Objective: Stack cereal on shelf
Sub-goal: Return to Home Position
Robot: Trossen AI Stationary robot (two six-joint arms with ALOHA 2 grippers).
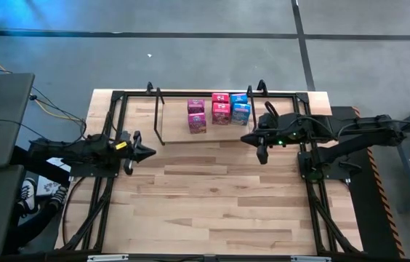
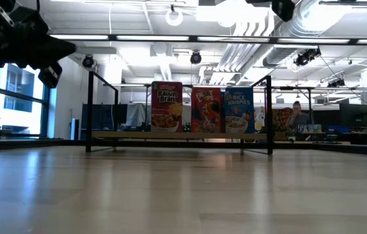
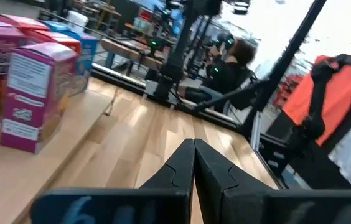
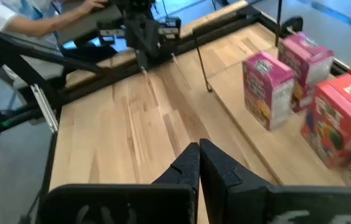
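Observation:
The cereal boxes stand upright on the shelf's wooden board [image 1: 176, 135] at the table's far side: two pink [image 1: 196, 115], two red [image 1: 221, 108] and two blue [image 1: 240, 108]. The low view shows a pink-purple box [image 2: 167, 106], a red one [image 2: 206, 110] and a blue one [image 2: 239, 110] in a row inside the black wire frame [image 2: 269, 114]. My left gripper [image 1: 152, 153] hovers shut near the table's left side, just in front of the shelf. My right gripper [image 1: 246, 137] hovers shut just in front of the blue boxes. Both hold nothing.
Black rails [image 1: 107, 182] run along the table's left and right sides and across its far edge. The shelf's wire legs [image 1: 161, 116] stand at its ends. Bare wooden tabletop [image 1: 205, 204] stretches toward the near edge. People [image 2: 295, 114] sit in the room beyond the table.

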